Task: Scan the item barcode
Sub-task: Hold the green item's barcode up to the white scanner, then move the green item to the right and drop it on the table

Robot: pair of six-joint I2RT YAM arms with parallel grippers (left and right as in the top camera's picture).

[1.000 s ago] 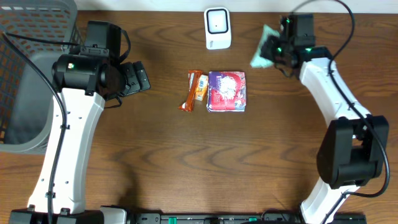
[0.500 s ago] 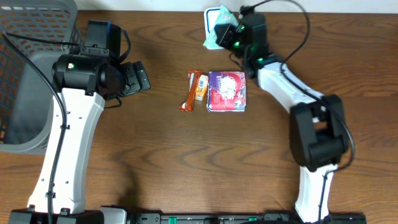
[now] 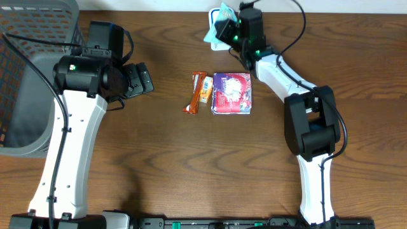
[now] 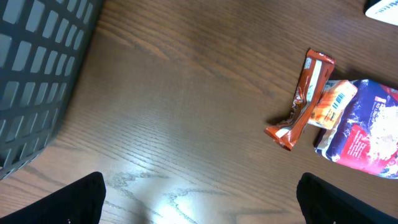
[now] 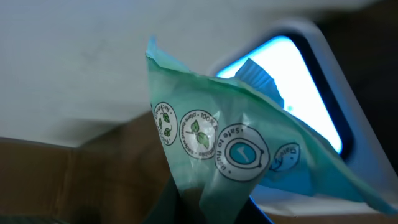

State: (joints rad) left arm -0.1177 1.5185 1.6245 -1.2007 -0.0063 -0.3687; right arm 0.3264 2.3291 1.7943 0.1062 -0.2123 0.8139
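Note:
My right gripper (image 3: 230,30) is shut on the item, a teal-green wipes packet (image 3: 217,24), held just above the white barcode scanner (image 3: 220,45) at the table's far edge. In the right wrist view the packet (image 5: 230,149) fills the middle and hangs in front of the scanner's lit blue-white window (image 5: 292,78). Round leaf and tick logos show on it; I see no barcode on this side. My left gripper (image 3: 141,79) hovers open over bare table left of centre, its dark fingertips (image 4: 81,199) wide apart with nothing between them.
An orange snack bar (image 3: 196,93), a small orange packet (image 3: 205,90) and a purple pouch (image 3: 232,93) lie together at mid-table, also in the left wrist view (image 4: 305,102). A grey mesh basket (image 3: 32,63) stands at the far left.
My right arm swung left from the table's far right, carrying the packet over the scanner; in the last half second it only shifted slightly. The left arm has not moved.

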